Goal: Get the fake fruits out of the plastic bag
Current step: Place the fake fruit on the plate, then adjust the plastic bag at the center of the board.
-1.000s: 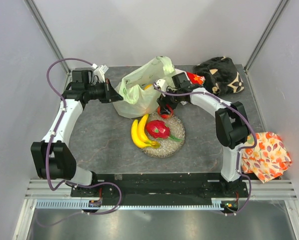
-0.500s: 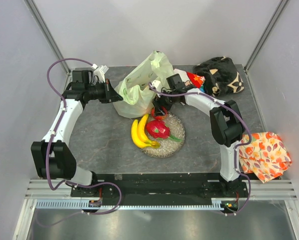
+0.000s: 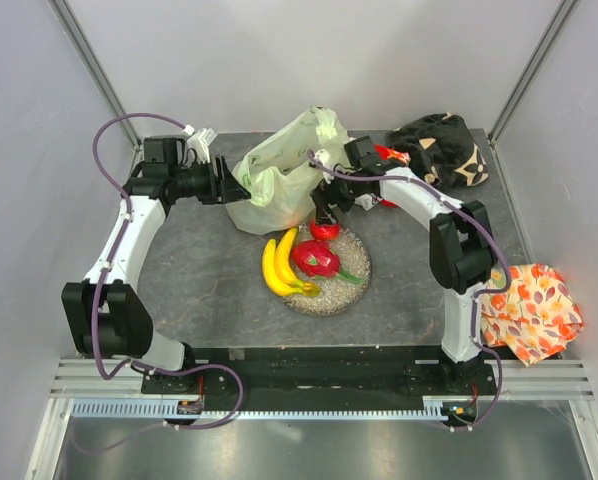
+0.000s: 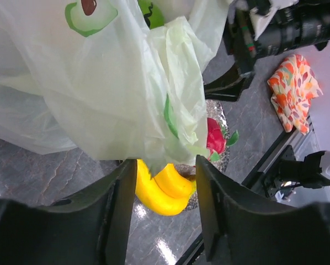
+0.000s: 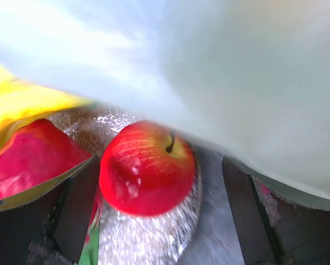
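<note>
The pale green plastic bag (image 3: 277,180) slumps at the back of the table, with something green (image 4: 149,11) showing inside it. My left gripper (image 3: 222,186) is at the bag's left side. It is open, and a fold of the bag (image 4: 154,83) hangs just in front of its fingertips (image 4: 124,182). On the round dish (image 3: 357,283) lie yellow bananas (image 3: 277,264), a pink dragon fruit (image 3: 316,258) and a red apple (image 3: 324,230). My right gripper (image 3: 328,210) hovers over the apple (image 5: 145,171). It is wide open, with a gap to the right finger (image 5: 239,210).
A black patterned cloth (image 3: 439,148) lies at the back right, with a red and orange item (image 3: 390,156) beside it. An orange leaf-patterned cloth (image 3: 531,310) lies at the right edge. Grey tabletop (image 3: 209,270) stretches left of the dish.
My right gripper has opened and the apple now rests on the dish's rear edge. My left gripper has opened off the bag, whose top has sagged.
</note>
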`<control>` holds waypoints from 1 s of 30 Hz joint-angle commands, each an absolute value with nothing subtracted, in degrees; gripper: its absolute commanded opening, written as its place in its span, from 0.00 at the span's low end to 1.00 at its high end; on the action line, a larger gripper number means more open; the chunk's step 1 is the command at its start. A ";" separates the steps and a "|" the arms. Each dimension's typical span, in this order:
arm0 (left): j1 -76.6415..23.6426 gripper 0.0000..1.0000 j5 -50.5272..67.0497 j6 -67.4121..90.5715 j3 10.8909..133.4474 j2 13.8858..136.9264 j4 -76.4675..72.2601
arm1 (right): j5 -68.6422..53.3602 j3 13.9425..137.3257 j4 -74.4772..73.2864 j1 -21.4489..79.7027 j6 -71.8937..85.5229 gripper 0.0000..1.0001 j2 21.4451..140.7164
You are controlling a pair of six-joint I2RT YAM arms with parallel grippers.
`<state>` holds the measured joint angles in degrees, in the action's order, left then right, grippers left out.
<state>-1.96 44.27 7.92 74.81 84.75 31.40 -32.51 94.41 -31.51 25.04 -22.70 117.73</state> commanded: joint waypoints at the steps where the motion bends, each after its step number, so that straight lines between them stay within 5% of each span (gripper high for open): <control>1: -1.93 0.64 45.35 9.04 77.78 81.74 31.90 | -32.26 98.35 -35.59 23.03 -23.46 0.98 106.27; 7: -2.02 0.82 40.26 19.94 77.60 83.84 31.73 | -33.22 95.45 -37.97 22.94 -23.90 0.98 95.20; 12: -2.20 0.80 39.81 26.61 77.52 87.88 30.08 | -36.90 99.39 -41.13 23.55 -23.03 0.98 92.29; 16: -2.81 0.53 43.15 29.36 76.99 90.17 26.20 | -36.05 102.21 -38.96 26.79 -21.89 0.96 93.16; 18: -2.81 0.21 43.68 27.70 77.26 90.53 26.54 | -34.11 102.39 -34.74 27.77 -18.75 0.93 94.48; 20: -2.81 0.02 41.59 26.46 76.91 89.83 28.12 | -27.18 102.92 -27.18 29.52 -15.92 0.85 97.88; 24: -2.46 0.02 42.10 23.21 74.54 86.76 29.62 | -19.18 113.36 -24.52 31.46 -14.41 0.66 110.10; 30: -0.71 0.02 42.54 14.34 76.45 83.85 32.87 | -15.03 125.15 -28.39 33.22 -19.68 0.60 125.76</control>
